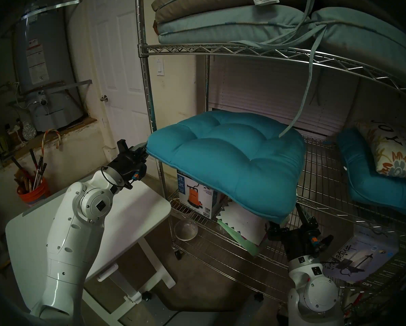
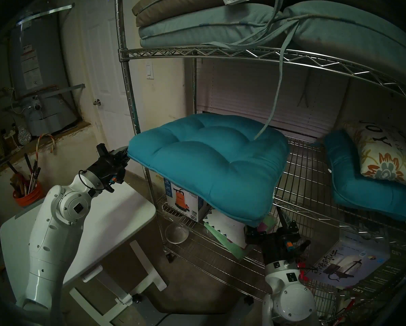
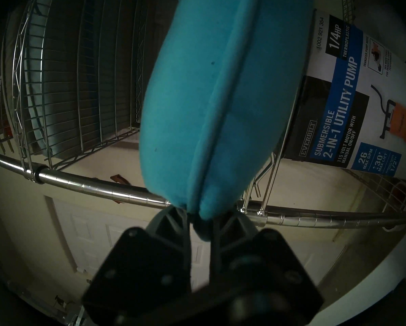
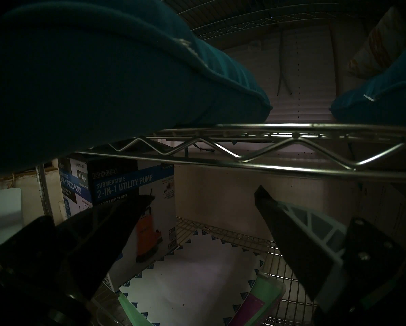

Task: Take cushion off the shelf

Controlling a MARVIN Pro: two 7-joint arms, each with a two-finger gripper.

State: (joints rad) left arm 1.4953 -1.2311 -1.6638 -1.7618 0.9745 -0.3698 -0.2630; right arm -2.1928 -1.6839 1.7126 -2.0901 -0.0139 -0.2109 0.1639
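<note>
Left wrist view is showing my left gripper point(image 3: 198, 218) clamping its two fingers point(image 3: 171, 220) on the piped corner of the teal tufted cushion point(image 3: 211, 95). From the head camera I am seeing that left arm point(image 1: 75, 224) reaching forward and rightward, roughly level, meeting the cushion's point(image 1: 228, 160) left corner beside the wire shelf's point(image 1: 221, 49) front post. The cushion is lying half on the middle tier, its front and left edges overhanging the rack's trussed rim. My right gripper point(image 4: 203, 196) is sitting with its fingers spread wide and nothing between them, pointing level just under that rim point(image 4: 244, 151), below the cushion's near corner. I am counting two robot arms, two bright teal tufted cushions on the middle tier, with the second one point(image 1: 371, 184) lying under one floral pillow point(image 1: 395, 151), one utility pump box point(image 1: 195, 196) on the tier below, and several pale folded cushions point(image 1: 221, 24) stacked up top.
</note>
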